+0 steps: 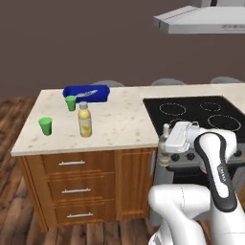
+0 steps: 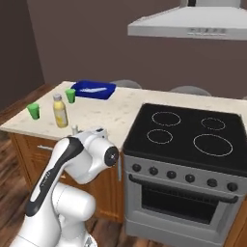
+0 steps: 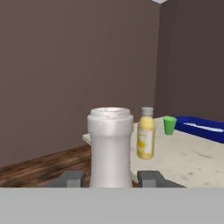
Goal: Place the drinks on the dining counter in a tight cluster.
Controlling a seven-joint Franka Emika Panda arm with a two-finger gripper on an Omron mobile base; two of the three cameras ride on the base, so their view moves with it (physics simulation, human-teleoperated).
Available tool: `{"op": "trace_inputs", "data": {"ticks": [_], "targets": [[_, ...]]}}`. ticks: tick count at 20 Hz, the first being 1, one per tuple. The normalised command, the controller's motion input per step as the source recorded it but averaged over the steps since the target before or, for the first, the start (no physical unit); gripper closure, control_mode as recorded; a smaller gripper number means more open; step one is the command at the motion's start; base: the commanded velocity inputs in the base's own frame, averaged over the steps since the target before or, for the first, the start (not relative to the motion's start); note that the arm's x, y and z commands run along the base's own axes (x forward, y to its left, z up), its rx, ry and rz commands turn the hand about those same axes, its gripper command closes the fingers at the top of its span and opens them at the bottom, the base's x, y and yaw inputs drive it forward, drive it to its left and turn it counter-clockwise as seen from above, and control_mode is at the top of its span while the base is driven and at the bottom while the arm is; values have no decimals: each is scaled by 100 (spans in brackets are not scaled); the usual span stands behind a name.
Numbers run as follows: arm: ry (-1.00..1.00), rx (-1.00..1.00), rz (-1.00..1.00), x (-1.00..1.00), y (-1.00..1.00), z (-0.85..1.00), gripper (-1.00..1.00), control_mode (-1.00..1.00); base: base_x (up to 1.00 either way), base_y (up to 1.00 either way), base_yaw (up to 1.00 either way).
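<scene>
My gripper (image 3: 111, 178) is shut on the slim narrow-necked bottle (image 3: 110, 146), which stands upright between the fingertips and looks pale up close. In the left base view the gripper (image 1: 165, 152) hangs by the dining counter's (image 1: 119, 119) front edge, beside the cooktop, with the bottle's neck (image 1: 166, 130) poking up. The yellow juice bottle (image 1: 85, 120) (image 2: 60, 112) (image 3: 145, 135) stands on the counter's left part. A flat whitish thing (image 1: 86, 92) (image 2: 91, 88) lies in the blue tray (image 1: 98, 95) at the back.
Two green cups (image 1: 45, 126) (image 1: 71, 103) stand near the juice bottle. A black cooktop (image 1: 201, 112) (image 2: 188, 130) takes up the counter's right, over an oven (image 2: 178, 198). A range hood (image 1: 201, 19) hangs above. Bare stone lies between juice bottle and cooktop.
</scene>
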Motion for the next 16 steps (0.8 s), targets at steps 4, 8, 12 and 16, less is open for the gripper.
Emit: {"op": "trace_inputs", "data": {"ticks": [4,8,12,16], "targets": [[0,0,0,0,0,0,100,100,67,47,0],[0,0,0,0,0,0,100,100,70,21,-3],[0,0,0,0,0,0,100,100,59,24,-3],[0,0,0,0,0,0,100,100,51,26,0]]}}
